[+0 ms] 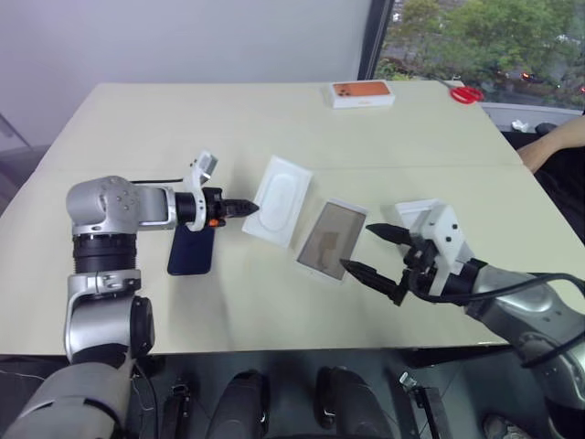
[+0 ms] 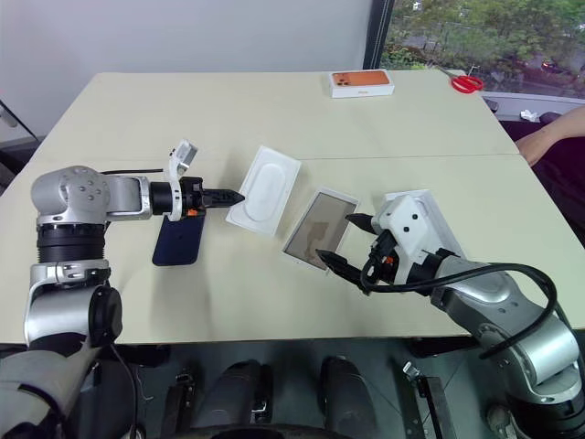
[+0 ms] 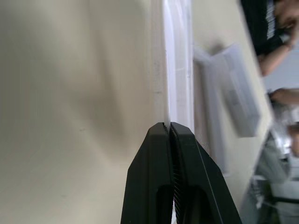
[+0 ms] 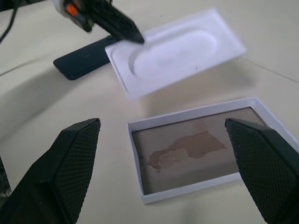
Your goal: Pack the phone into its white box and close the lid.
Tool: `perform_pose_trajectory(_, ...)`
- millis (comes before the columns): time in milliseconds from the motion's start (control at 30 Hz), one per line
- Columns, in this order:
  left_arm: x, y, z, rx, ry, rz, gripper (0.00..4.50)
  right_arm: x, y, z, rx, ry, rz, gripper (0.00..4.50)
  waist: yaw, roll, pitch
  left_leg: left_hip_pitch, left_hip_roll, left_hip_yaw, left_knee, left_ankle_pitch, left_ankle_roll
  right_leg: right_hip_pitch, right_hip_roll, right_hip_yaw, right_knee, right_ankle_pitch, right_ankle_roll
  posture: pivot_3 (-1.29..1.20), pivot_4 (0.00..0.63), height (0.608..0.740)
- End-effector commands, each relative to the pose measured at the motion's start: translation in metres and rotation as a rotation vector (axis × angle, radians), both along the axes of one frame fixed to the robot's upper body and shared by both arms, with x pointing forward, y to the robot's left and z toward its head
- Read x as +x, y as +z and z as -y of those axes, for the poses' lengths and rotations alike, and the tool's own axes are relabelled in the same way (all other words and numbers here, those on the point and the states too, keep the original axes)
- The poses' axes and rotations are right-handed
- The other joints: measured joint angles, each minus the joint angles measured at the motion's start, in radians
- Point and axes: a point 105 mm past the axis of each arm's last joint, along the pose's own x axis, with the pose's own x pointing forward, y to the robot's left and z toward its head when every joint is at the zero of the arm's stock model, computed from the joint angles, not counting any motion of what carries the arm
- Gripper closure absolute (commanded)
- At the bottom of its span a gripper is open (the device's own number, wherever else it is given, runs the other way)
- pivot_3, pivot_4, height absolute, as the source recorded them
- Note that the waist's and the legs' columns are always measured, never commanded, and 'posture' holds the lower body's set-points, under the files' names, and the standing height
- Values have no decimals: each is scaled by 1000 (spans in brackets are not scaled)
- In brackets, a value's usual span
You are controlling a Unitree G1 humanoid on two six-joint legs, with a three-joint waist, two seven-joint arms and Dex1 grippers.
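The dark navy phone (image 1: 190, 251) lies flat on the table under my left gripper (image 1: 249, 208). That gripper is shut on the left edge of a flat white rectangular insert (image 1: 279, 197), which hangs tilted a little above the table. To the right of the insert, the white box (image 1: 331, 240) sits open, its brownish-grey floor bare. My right gripper (image 1: 358, 247) is open at the box's right corner, one fingertip (image 1: 347, 265) at its near end. The lid (image 1: 416, 210) lies behind my right hand, partly hidden by it.
An orange-topped white box (image 1: 362, 93) and red scissors (image 1: 464, 93) lie at the table's far edge. A person's arm (image 1: 553, 146) rests at the far right. A black cable (image 1: 160, 181) runs behind my left arm.
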Motion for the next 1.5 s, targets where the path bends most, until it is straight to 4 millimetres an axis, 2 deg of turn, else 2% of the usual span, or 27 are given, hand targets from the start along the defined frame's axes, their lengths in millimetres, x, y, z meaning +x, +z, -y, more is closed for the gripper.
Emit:
perform_pose_trajectory(33,-8,17,17,-58,-65,35,4449,1,13,13,-24,-39,61,0,0,0,0,0,0,0,0,0,0,0,0,0,0,0,0,0,150,740)
perform_pose_trajectory(100,-11,16,30,-53,-96,37,4449,2,14,20,-35,-57,63,0,-2,-1,0,0,-1,0,0,0,0,0,0,0,0,0,0,0,150,740)
perform_pose_trajectory(233,-11,-1,61,-19,-113,-9,4449,2,15,35,-63,-108,69,0,-1,-1,0,0,-1,0,0,0,0,1,-1,0,0,0,0,0,150,740)
perform_pose_trajectory(467,-19,-13,91,37,-159,-28,4449,-3,14,40,-80,-125,70,0,-3,-1,0,2,1,0,0,0,0,1,1,1,1,0,0,0,150,740)
perform_pose_trajectory(900,-17,-19,88,122,-146,-38,4449,-4,11,35,-67,-123,65,0,-2,-1,0,2,0,0,0,0,0,1,1,1,1,0,0,0,150,740)
perform_pose_trajectory(1300,-22,-29,94,142,-163,-69,4449,-3,11,33,-64,-112,63,0,-2,-1,0,2,0,0,0,0,0,1,1,1,1,0,0,0,150,740)
perform_pose_trajectory(1400,-22,-29,93,138,-165,-69,3494,-4,11,32,-64,-110,63,0,-2,-1,0,2,0,0,0,0,0,1,1,1,1,0,0,0,150,740)
perform_pose_trajectory(1500,-23,-28,92,132,-169,-63,2038,-4,11,31,-63,-105,62,0,-2,-1,0,2,0,0,0,0,0,1,1,1,1,0,0,0,150,740)
